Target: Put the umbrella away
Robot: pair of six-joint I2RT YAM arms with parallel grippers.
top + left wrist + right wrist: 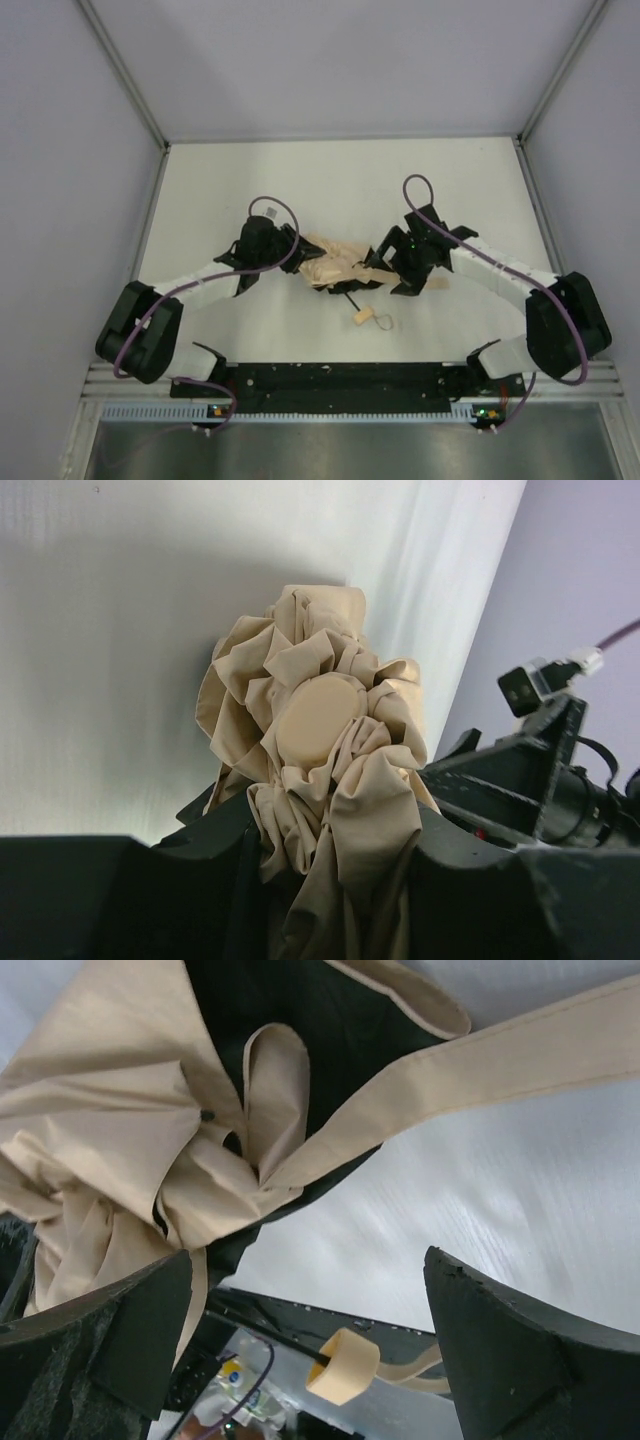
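The umbrella (333, 268) lies crumpled in the middle of the white table, a beige bundle of fabric. Its thin black shaft runs toward the near edge to a small tan handle (360, 317) with a loop strap. My left gripper (292, 256) is at the bundle's left end, shut on the canopy; in the left wrist view the folds (330, 810) fill the gap between the jaws below the round tan cap (318, 720). My right gripper (385, 266) is at the bundle's right end, open wide. In its wrist view the fabric (110, 1160) lies by one finger, and the handle (342, 1365) shows beyond the gap.
Grey walls with metal corner posts (125, 75) close in the table on three sides. A black base rail (340, 380) runs along the near edge between the arm bases. A beige fabric strap (470, 1075) stretches across the right wrist view. The right arm (540, 780) shows beside the bundle.
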